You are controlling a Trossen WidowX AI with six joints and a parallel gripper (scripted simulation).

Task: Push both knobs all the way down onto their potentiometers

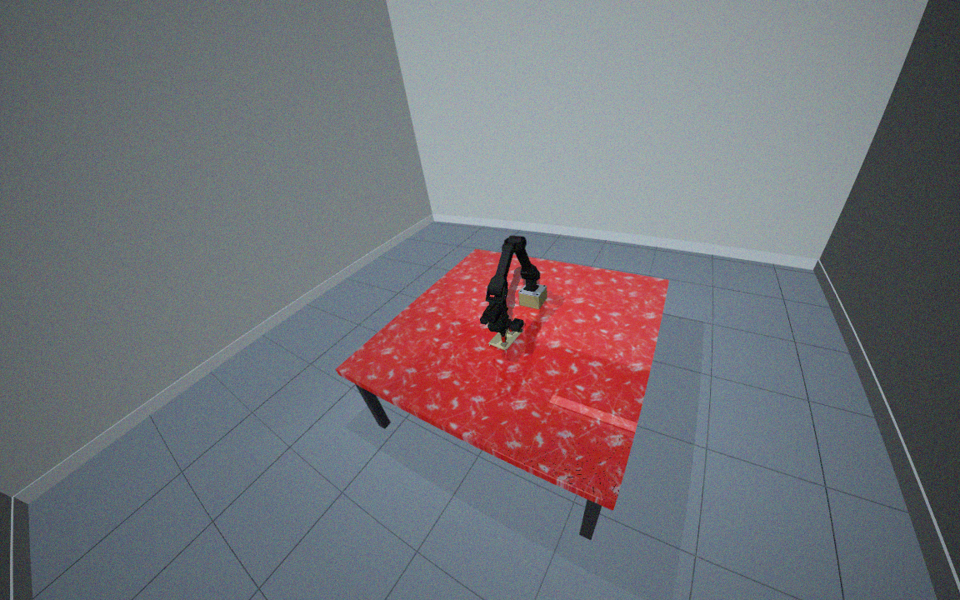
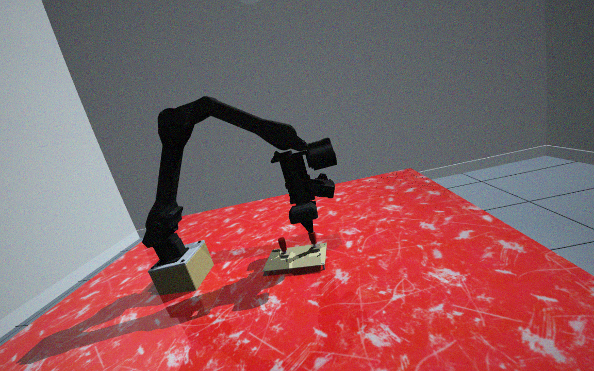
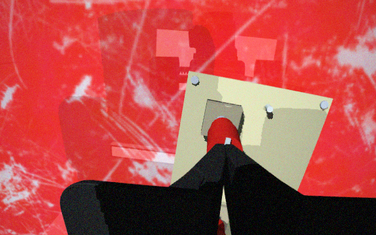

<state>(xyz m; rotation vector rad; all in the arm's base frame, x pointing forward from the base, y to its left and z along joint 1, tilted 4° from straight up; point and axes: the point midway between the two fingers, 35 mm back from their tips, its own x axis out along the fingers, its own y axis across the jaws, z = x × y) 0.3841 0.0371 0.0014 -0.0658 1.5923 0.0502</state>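
The circuit board [image 1: 495, 342] [image 2: 295, 264] [image 3: 289, 130] stands on short legs on the table. My gripper [image 2: 311, 231] [image 3: 223, 152] is shut and empty, its fingertips together at the top of the red knob [image 2: 313, 238] [image 3: 223, 132] farther from the arm's base. Under that knob is a grey potentiometer [image 3: 222, 109]; a small sliver of pale shaft shows below the knob. The other red knob [image 2: 282, 243] [image 3: 220, 226] stands nearer the base, with a little shaft visible under it in the exterior view. In the wrist view the fingers hide most of it.
The arm's tan base block [image 1: 532, 298] [image 2: 200, 271] stands on the red patterned table [image 1: 423, 372] [image 2: 382, 276]. A small pale post [image 3: 269, 109] rises from the board beside the potentiometer. Screw heads [image 3: 194, 80] [image 3: 324, 104] sit at the board's corners.
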